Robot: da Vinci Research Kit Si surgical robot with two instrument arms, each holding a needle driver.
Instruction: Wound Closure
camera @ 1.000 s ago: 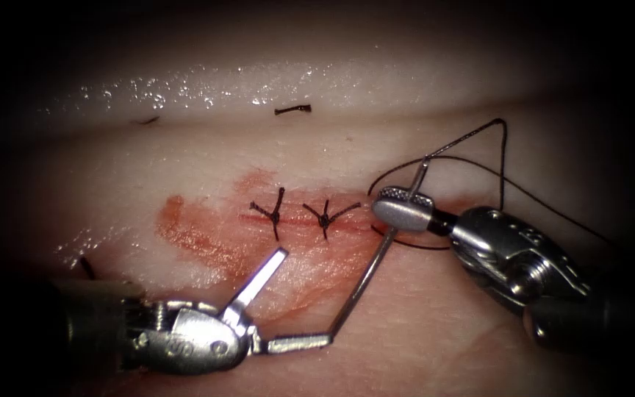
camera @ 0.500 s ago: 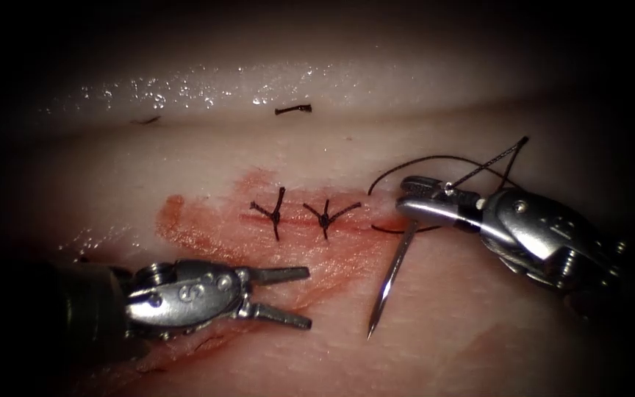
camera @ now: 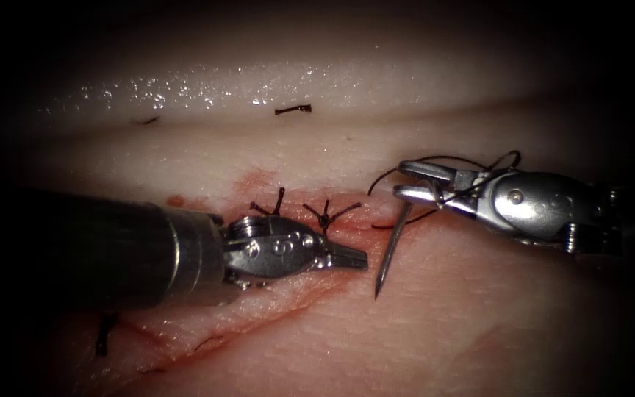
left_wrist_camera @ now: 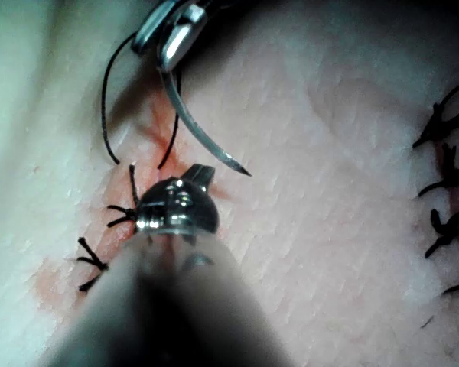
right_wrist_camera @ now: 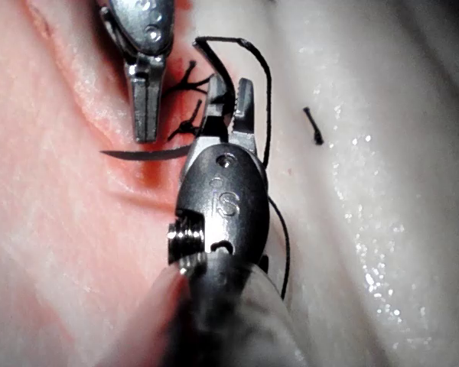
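Needle point(camera: 389, 254) in right hand point(camera: 414, 184)

A short cut end of thread point(camera: 292, 109) is lying well above the red fluid point(camera: 310, 279) that is sitting smeared.

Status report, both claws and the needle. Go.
Right claw: holds needle near its thread end, free of the tissue. Left claw: shut, empty, beside the point. Thread looped around right claw.

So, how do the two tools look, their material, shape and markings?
Both are polished silver metal. The left tool has a rounded wrist housing with small round pins, on a wide dark shaft. The right tool has a similar housing with a screw, stamped "IS" in the right wrist view.
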